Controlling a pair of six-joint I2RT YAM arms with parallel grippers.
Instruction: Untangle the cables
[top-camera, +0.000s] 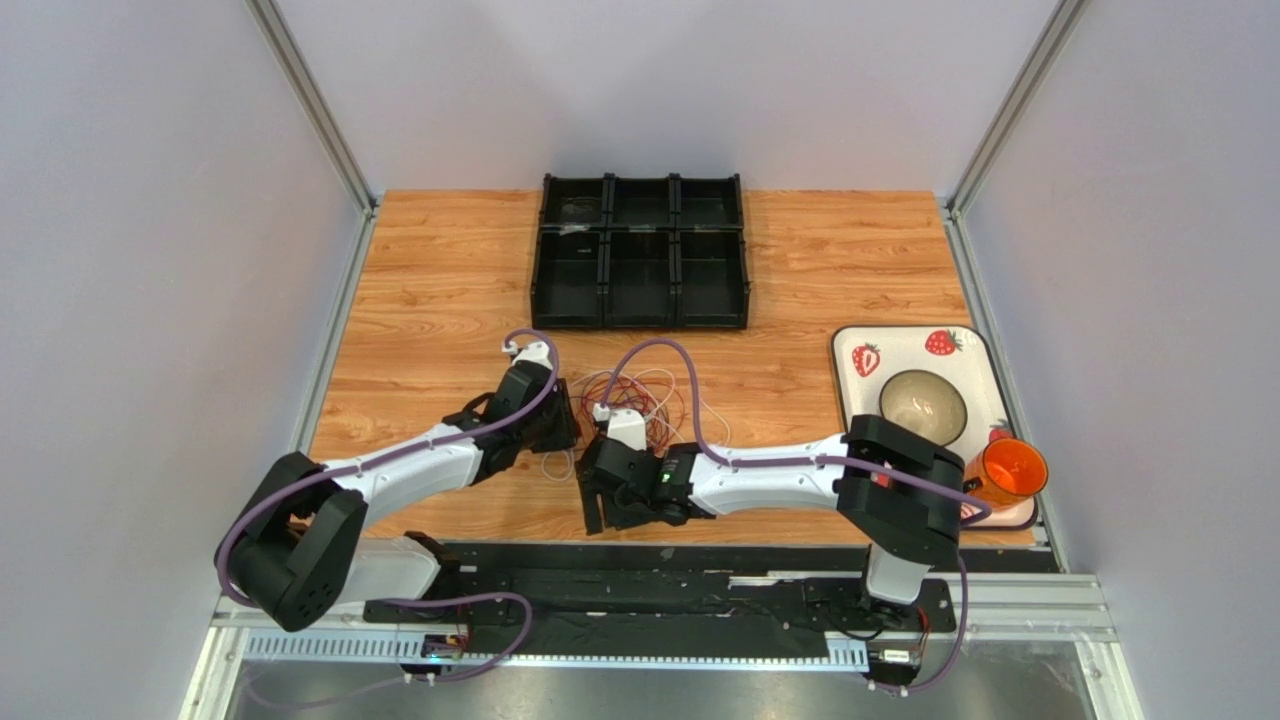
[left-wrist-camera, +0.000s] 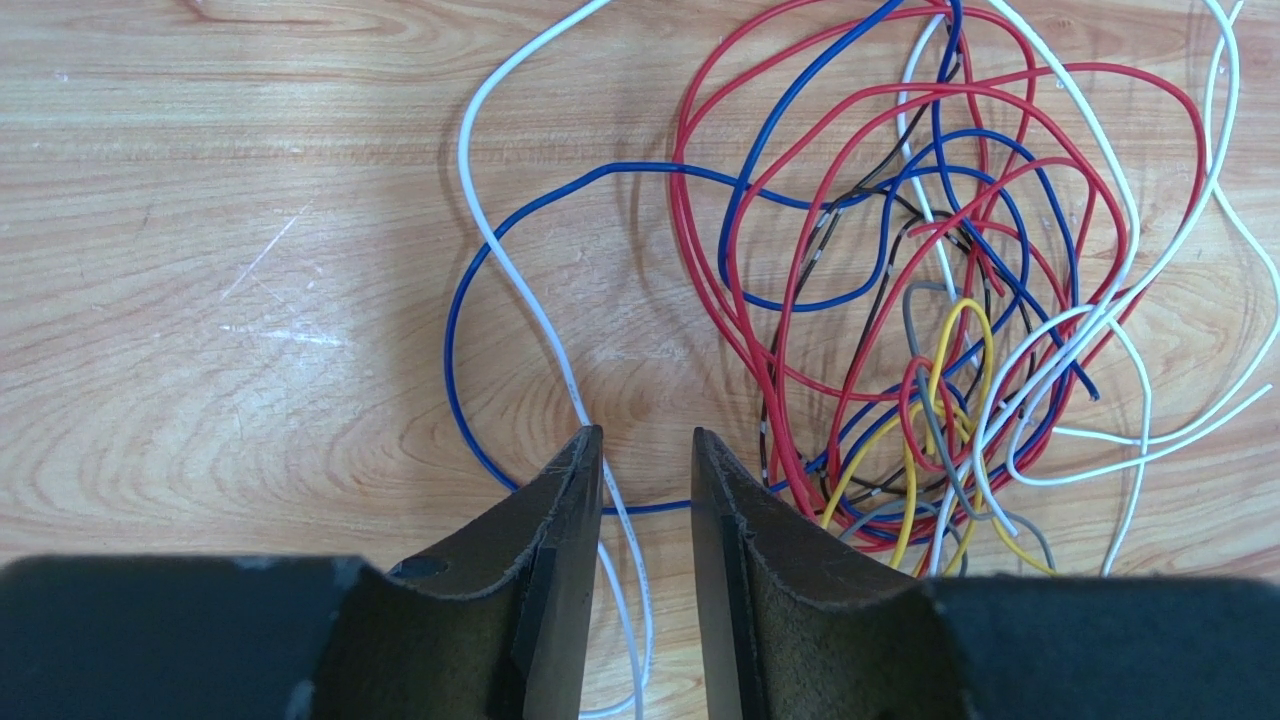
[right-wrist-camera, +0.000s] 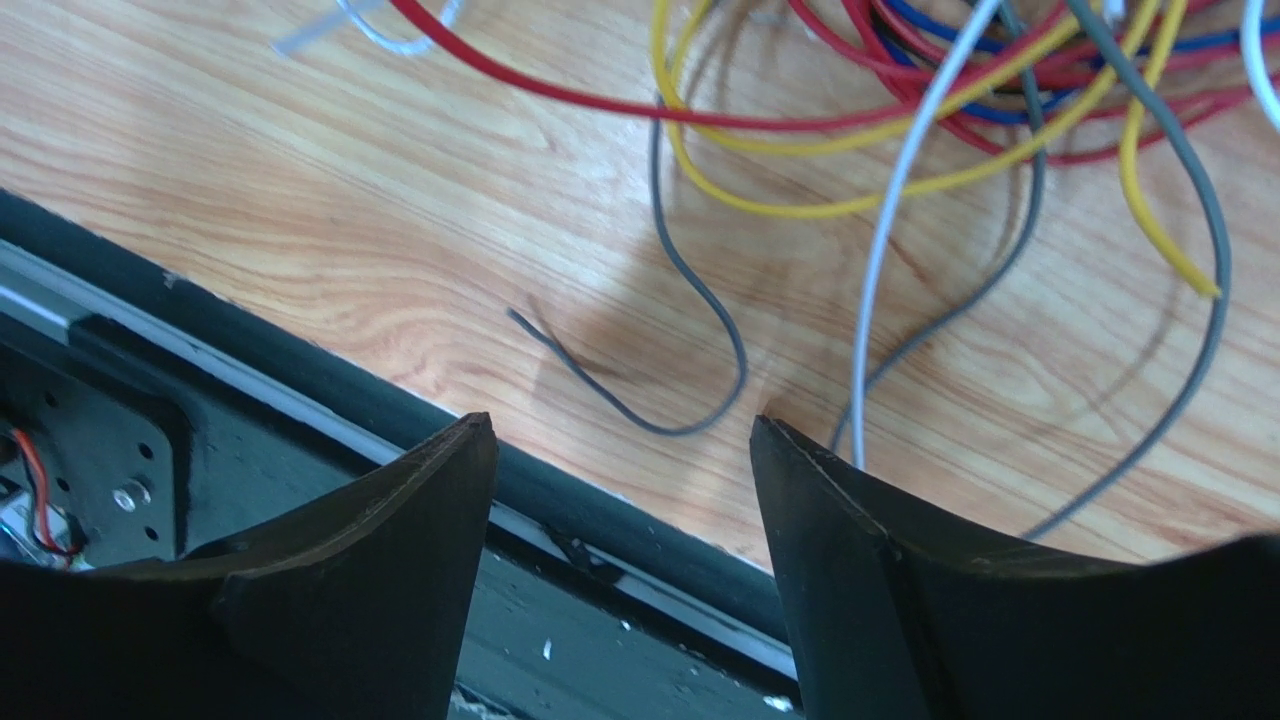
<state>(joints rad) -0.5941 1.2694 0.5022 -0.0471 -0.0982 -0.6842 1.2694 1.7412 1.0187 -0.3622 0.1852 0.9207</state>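
Red, blue, white, yellow and grey thin cables (top-camera: 639, 402) lie tangled on the wooden table (top-camera: 436, 285), between the two arms and near its front edge. Left gripper (left-wrist-camera: 646, 447): jaws narrowly apart, with a white cable (left-wrist-camera: 520, 285) running through the gap, not clamped. Right gripper (right-wrist-camera: 624, 435): jaws spread wide over the table's black front rail (right-wrist-camera: 301, 368), holding nothing. A grey cable (right-wrist-camera: 742, 375) ends just beyond it.

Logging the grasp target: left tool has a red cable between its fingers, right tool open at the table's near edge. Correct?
Not red: the left wrist view shows a white cable between the left tool's fingers. The right tool is open at the table's near edge, as stated.
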